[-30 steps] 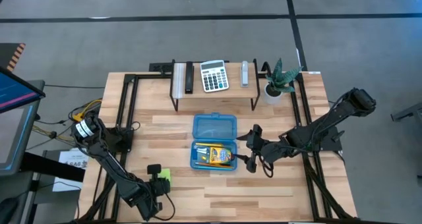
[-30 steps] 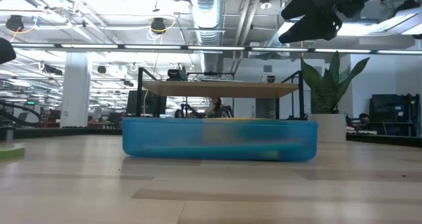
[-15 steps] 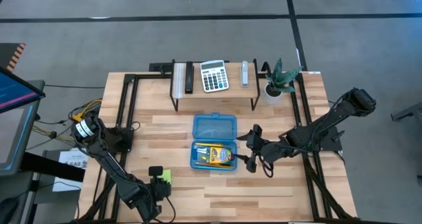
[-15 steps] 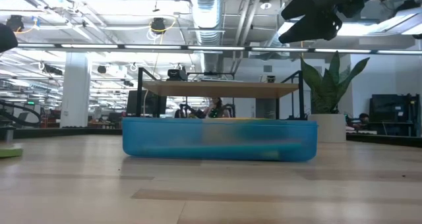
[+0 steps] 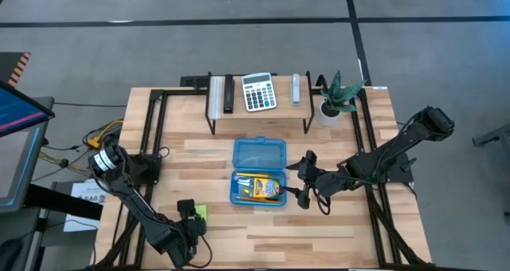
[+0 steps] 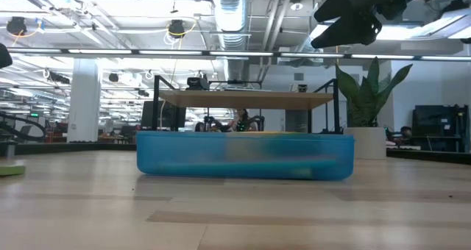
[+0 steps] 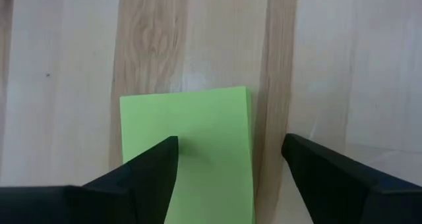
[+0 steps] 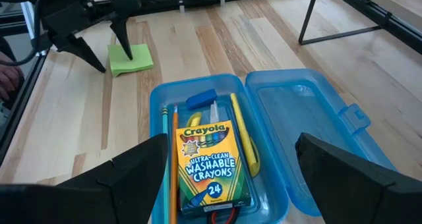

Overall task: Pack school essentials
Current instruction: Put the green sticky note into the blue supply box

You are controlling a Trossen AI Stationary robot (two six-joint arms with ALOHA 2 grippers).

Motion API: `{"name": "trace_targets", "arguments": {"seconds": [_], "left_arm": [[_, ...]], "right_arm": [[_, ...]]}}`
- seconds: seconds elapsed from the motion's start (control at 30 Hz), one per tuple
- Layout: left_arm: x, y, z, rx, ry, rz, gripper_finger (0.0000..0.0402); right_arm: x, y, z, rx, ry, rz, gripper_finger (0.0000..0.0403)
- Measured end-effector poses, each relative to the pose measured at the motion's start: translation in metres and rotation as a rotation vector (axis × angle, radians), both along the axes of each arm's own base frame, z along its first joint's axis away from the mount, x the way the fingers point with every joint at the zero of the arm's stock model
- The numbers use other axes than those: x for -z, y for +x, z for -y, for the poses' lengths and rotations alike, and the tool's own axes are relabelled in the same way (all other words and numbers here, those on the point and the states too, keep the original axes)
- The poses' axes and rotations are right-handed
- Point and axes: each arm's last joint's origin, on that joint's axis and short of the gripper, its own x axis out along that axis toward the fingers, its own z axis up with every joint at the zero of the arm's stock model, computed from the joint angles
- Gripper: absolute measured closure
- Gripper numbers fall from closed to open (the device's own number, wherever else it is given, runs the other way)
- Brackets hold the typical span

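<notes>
A lime sticky-note pad (image 7: 188, 151) lies flat on the wood near the table's near left corner (image 5: 200, 213). My left gripper (image 7: 229, 140) points down over it, open. One finger is above the pad's middle and the other is past its edge. At the table's middle stands the open blue pencil case (image 5: 259, 172). It holds a crayon box (image 8: 210, 165), a blue eraser (image 8: 201, 99) and pencils (image 8: 175, 158). My right gripper (image 8: 231, 141) hovers open just right of the case (image 5: 305, 178). My left gripper comes at the sticky-note pad from above. One fingertip (image 7: 168, 148) is over the pad's top face and the other (image 7: 293, 148) is over bare wood beside the pad's long edge. I cannot tell whether either fingertip touches the pad, which lies flat on the table.
A low shelf (image 5: 259, 104) at the far edge carries a calculator (image 5: 258, 91). A potted plant (image 5: 338, 96) stands to the shelf's right. Black frame rails (image 5: 151, 143) run along the table's left and right sides. Bare wood lies between the pad and the case.
My left gripper has spread its fingers over the sticky-note pad and has bobbed up and then down again above it. The pad stays flat in its place.
</notes>
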Motion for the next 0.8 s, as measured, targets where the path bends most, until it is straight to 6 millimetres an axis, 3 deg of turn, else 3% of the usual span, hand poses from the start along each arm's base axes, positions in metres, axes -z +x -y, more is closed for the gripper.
{"name": "trace_targets", "arguments": {"seconds": [0.27,0.8], "left_arm": [[0.0031,-0.0007,-0.0004,-0.011,0.007,-0.02,0.0155],[0.0016,0.0034,0.0052,0.103,0.02,-0.03,0.0312]], "right_arm": [[0.0,0.0,0.0,0.0,0.0,0.0,0.0045],[0.0,0.0,-0.0001,0.0,0.001,0.0,0.0045]]}}
